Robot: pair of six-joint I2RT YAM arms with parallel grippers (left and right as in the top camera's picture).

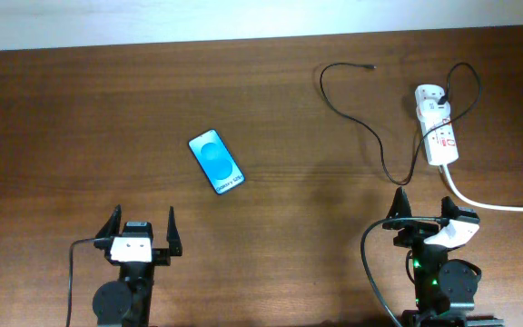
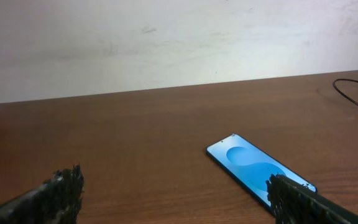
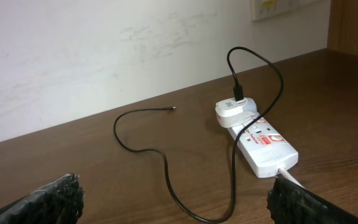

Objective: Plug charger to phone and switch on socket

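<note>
The phone (image 1: 216, 162), blue screen up, lies on the wooden table left of centre; it also shows in the left wrist view (image 2: 253, 165), ahead and right of my jaws. The socket (image 1: 437, 125), a white strip with red marks, lies at the far right with a white adapter plugged in; it also shows in the right wrist view (image 3: 261, 142). The charger cable (image 1: 357, 123) loops from the adapter across the table, its free plug tip (image 1: 371, 68) lying far back; the cable also shows in the right wrist view (image 3: 166, 171). My left gripper (image 1: 140, 230) and right gripper (image 1: 422, 211) are open and empty near the front edge.
A thick white lead (image 1: 488, 202) runs from the socket off to the right edge. A pale wall borders the table's far edge (image 1: 243, 44). My arms' own black cables hang by their bases at the front.
</note>
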